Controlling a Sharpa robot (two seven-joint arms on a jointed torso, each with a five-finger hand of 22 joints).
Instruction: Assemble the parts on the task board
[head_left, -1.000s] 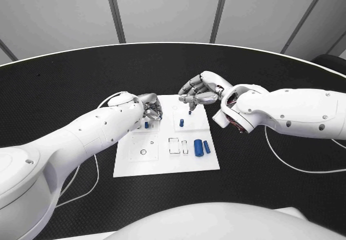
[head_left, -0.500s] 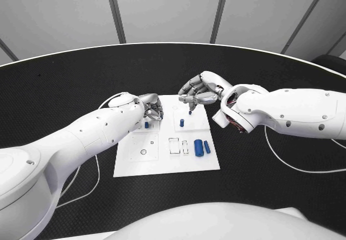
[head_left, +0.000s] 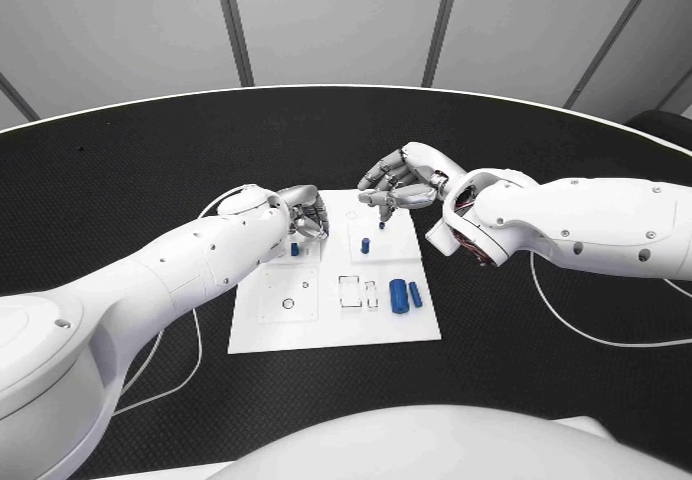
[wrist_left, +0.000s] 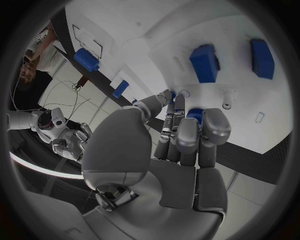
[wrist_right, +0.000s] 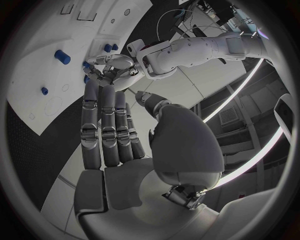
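Task board: the white task board (head_left: 329, 330) lies flat on the black tabletop (head_left: 144, 170), between the two hands.
Small peg: a small blue peg (head_left: 365, 243) stands on the board just below the right hand's fingertips, apart from them.
Loose parts: two blue cylinders (head_left: 405, 295) lie side by side on the board, nearer the robot than the right hand.
Left-hand part: a blue part (head_left: 294, 248) stands in the board under the left hand's fingertips; the fingers (wrist_left: 187, 131) close around a blue piece.
Left hand (head_left: 299, 213): fingers drawn together, clamped on the blue part.
Right hand (head_left: 400, 180): hovers over the board's far edge, fingers curled downward; it holds nothing.
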